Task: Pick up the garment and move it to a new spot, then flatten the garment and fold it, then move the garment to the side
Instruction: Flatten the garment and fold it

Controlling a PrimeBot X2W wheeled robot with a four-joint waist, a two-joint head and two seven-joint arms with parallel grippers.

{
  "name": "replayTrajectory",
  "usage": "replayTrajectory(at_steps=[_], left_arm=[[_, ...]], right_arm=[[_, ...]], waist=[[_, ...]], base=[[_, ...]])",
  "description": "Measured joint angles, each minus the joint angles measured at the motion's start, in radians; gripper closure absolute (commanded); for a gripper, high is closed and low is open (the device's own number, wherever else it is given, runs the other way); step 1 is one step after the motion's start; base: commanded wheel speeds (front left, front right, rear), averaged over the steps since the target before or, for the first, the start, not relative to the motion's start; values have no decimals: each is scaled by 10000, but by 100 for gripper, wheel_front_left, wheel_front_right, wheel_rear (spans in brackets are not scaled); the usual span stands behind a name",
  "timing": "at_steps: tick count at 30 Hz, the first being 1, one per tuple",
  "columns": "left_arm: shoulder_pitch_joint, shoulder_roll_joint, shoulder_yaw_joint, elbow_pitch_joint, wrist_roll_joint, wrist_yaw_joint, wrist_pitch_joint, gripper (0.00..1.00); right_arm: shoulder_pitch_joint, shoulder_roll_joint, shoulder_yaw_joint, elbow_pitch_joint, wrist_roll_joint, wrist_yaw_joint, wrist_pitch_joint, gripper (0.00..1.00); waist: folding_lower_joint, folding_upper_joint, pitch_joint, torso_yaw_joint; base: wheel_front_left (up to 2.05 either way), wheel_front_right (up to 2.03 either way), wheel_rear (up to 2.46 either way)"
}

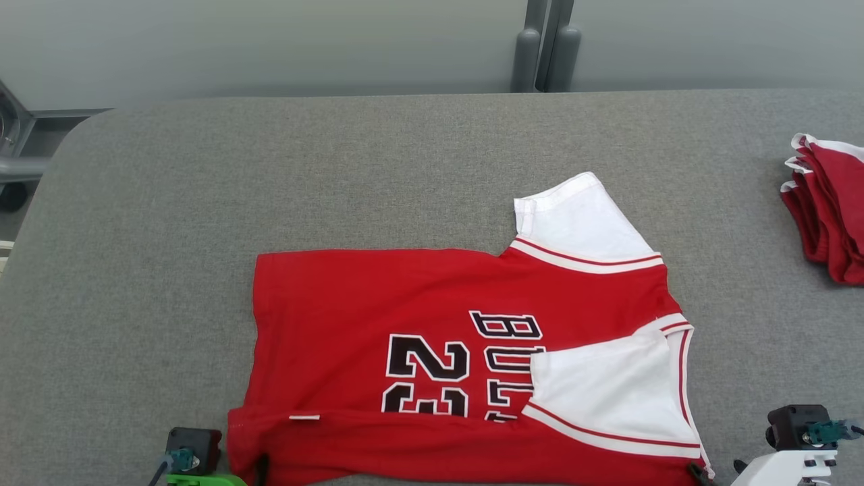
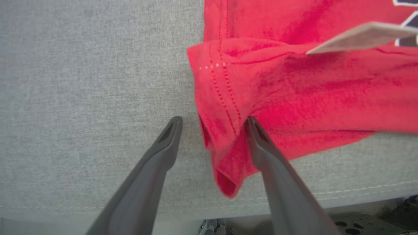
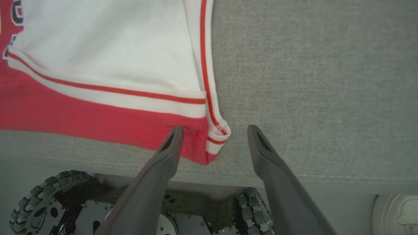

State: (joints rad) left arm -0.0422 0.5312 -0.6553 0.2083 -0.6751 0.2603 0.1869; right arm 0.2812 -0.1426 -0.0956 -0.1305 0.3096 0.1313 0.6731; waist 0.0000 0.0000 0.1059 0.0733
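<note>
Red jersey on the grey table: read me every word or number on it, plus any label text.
"23": black, white-edged numerals on the red jersey, lower part under its folded-up edge.
"BU": black letters beside them; the rest hidden under the folded white sleeve.
Small white tag near the hem: too small to read.
Stack of folded red garments at the right: no print showing.

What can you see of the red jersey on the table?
The red jersey lies flat on the grey table: soft knit, white sleeves, red-striped trim, black 23 and lettering. Its near edge is folded over, the near sleeve laid on the chest. The open left hand straddles its hem corner, the open right hand its shoulder corner.
</note>
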Motion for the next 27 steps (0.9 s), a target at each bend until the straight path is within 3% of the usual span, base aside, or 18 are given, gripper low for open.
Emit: replayTrajectory(at_steps=[8, 10, 15, 22, 27], left_arm=[[-43, -107, 382, -29, 345, -19, -1812, 0], [-45, -324, 752, -84, 313, 199, -2577, 0], [26, -869, 1235, -472, 21, 125, -4008, 0], [368, -1371, 2004, -1064, 305, 33, -4452, 0], [621, -1810, 2729, -1741, 1177, -512, -4497, 0]], right_arm=[[-27, 169, -31, -453, -334, 0, -892, 0], [-58, 230, -100, -550, -470, 0, -1298, 0], [-267, 485, -291, -403, -594, -2, -2316, 0], [-825, 863, -295, 303, -422, -6, -4378, 0], [-1232, 913, -301, 980, -372, -6, -5739, 0]], waist=[[0, 0, -322, -24], [0, 0, -439, -14], [0, 0, -801, 47], [0, 0, -1302, 133], [0, 0, -1537, 180]], base=[[0, 0, 0], [0, 0, 0], [0, 0, 0], [0, 0, 0], [0, 0, 0]])
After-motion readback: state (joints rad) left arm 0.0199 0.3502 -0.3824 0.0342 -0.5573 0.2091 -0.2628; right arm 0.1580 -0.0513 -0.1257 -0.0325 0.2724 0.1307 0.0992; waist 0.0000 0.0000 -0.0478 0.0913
